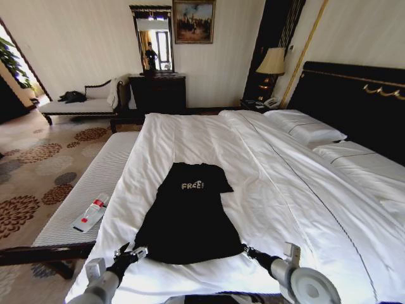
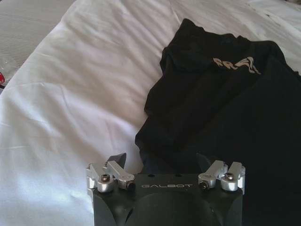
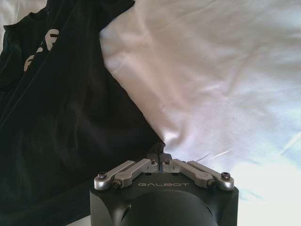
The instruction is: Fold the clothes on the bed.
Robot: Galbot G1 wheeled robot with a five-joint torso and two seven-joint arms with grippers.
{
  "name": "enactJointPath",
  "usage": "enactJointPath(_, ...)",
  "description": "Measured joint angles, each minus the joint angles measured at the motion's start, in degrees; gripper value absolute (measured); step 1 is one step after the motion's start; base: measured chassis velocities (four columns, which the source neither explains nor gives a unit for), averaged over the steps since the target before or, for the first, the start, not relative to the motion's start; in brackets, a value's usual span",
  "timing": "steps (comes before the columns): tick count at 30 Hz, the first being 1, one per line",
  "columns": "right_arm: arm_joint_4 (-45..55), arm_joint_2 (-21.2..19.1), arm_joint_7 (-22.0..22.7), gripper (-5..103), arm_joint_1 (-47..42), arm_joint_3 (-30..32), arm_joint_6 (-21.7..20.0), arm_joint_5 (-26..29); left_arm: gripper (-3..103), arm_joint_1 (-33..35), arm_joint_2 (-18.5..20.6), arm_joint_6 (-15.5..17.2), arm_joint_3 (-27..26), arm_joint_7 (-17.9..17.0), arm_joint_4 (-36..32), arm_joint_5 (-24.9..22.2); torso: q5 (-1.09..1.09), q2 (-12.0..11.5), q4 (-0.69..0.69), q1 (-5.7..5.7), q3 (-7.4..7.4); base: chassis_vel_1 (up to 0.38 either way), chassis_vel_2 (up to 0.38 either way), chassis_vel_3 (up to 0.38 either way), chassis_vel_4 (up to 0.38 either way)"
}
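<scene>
Head view: at far left a cushioned bench [image 1: 95, 183] runs along the side of the bed [image 1: 285, 183], and a small white bottle with a red band [image 1: 90, 214] lies flat on it. On the white sheet beside it, toward the near end of the mattress, the black T-shirt [image 1: 188, 218] lies spread out, white "FREE!" lettering up, neck toward the far side of the bed and hem toward the robot. The sleeve on the robot's right sticks out to the side; the sleeve on the left appears tucked in against the body of the shirt.

The left gripper [image 1: 131, 255] sits at the shirt's near left hem corner. In the left wrist view the left gripper [image 2: 161, 160] has its fingers [image 2: 117, 161] spread apart, with the folded black edge of the fabric lying between them; they are not pinched together on it.

The right gripper [image 1: 249, 251] is at the near right hem corner. In the right wrist view the right gripper [image 3: 160, 157] has its fingers [image 3: 153, 158] drawn tight together at the very corner of the black cloth, where it meets the white sheet; they look clamped on the hem, though the pinch point itself is small and dark.
</scene>
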Motion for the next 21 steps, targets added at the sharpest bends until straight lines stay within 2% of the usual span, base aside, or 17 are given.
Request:
enactJointPath(3,-0.02,0.02,-0.01,0,0.01,0.45,0.13,0.01,70,0.26,1.38,0.38,0.24,0.34,0.62,-0.22,0.01,0.00,0.00,0.00,0.00,0.000,0.000,0.000,0.000)
enactJointPath(5,-0.03,0.04,-0.01,0,0.08,0.46,0.15,0.02,70,0.28,1.40,0.44,0.37,0.34,0.70,-0.21,0.01,0.00,0.01,0.00,0.00,0.000,0.000,0.000,0.000)
enactJointPath(9,0.03,0.12,0.15,0,0.42,0.21,0.25,0.02,47,-0.44,0.88,0.85,1.43,-0.18,1.05,-0.43,0.01,0.00,0.01,0.00,0.00,0.000,0.000,0.000,0.000)
enactJointPath(11,0.14,0.12,0.23,0,0.44,0.17,0.26,0.02,47,-0.77,0.68,1.07,1.93,-0.52,1.15,-0.63,0.01,0.00,0.01,0.00,0.00,0.000,0.000,0.000,0.000)
enactJointPath(14,0.48,-0.01,0.40,0,0.25,0.31,0.27,0.05,31,-1.36,0.04,1.78,3.72,-1.73,0.88,-1.15,0.00,0.00,0.01,0.00,0.00,0.000,0.000,0.000,0.000)
enactJointPath(15,0.48,-0.01,0.40,0,0.25,0.31,0.27,0.05,31,-1.36,0.04,1.78,3.72,-1.73,0.88,-1.15,0.00,0.00,0.01,0.00,0.00,0.000,0.000,0.000,0.000)
enactJointPath(19,0.96,-0.44,0.43,0,-0.19,1.10,0.28,0.34,10,-0.11,-0.32,2.48,3.91,-2.98,-1.88,-2.49,0.01,0.00,0.01,0.00,0.00,0.000,0.000,0.000,0.000)
enactJointPath(21,0.98,-0.51,0.43,0,-0.20,1.23,0.28,0.38,10,0.47,-0.40,2.50,3.62,-3.31,-2.68,-2.66,0.01,0.00,0.01,0.00,0.00,0.000,0.000,0.000,0.000)
